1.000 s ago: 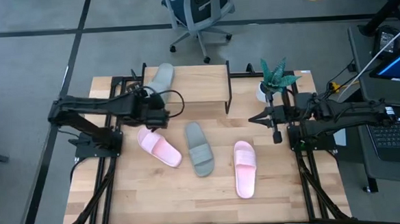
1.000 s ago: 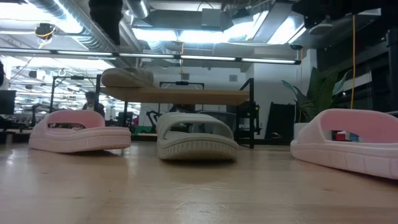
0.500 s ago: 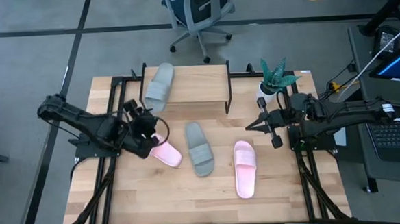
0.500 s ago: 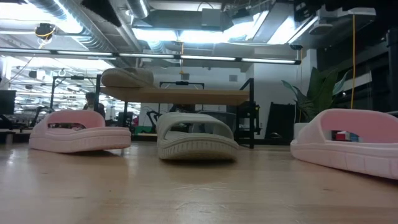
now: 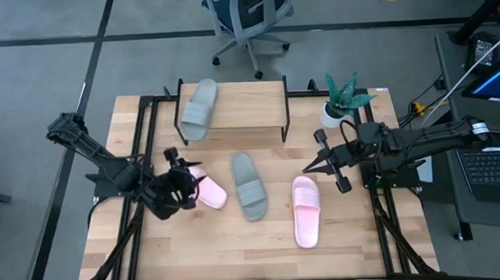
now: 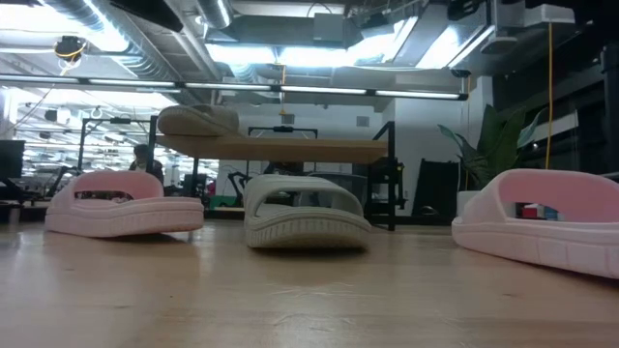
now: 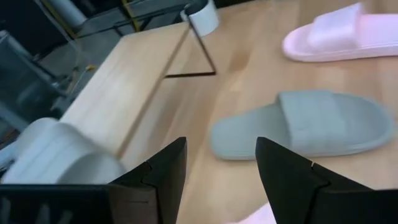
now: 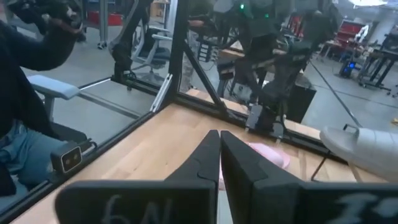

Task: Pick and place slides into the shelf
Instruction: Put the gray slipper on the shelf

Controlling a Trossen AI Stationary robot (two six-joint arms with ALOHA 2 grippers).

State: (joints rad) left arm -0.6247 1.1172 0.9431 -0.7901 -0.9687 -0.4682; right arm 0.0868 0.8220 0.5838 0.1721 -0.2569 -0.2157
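- Closest to the front edge of the desk (image 5: 196, 263) you've got the pink slide on the right (image 5: 306, 210), lying flat on its own, nobody touching it.
- Next row: the grey-green slide in the middle (image 5: 250, 185), and beside it the pink slide on the left (image 5: 205, 190).
- Left end effector (image 5: 180, 185) has swung back from the shelf in the last second and now sits right over the toe end of that left pink one. Fingers are spread apart in its wrist view, nothing between them yet.
- Right end effector (image 5: 326, 160) has crept a bit toward the middle, hanging above the desk near the right pink slide. Its fingers are pressed together, empty.
- Farthest back: the shelf (image 5: 241, 106) with one grey-green slide on the shelf (image 5: 198, 109) at its left end, overhanging the corner.
- So my read: one down, three to go, and left pink looks like the next pick.
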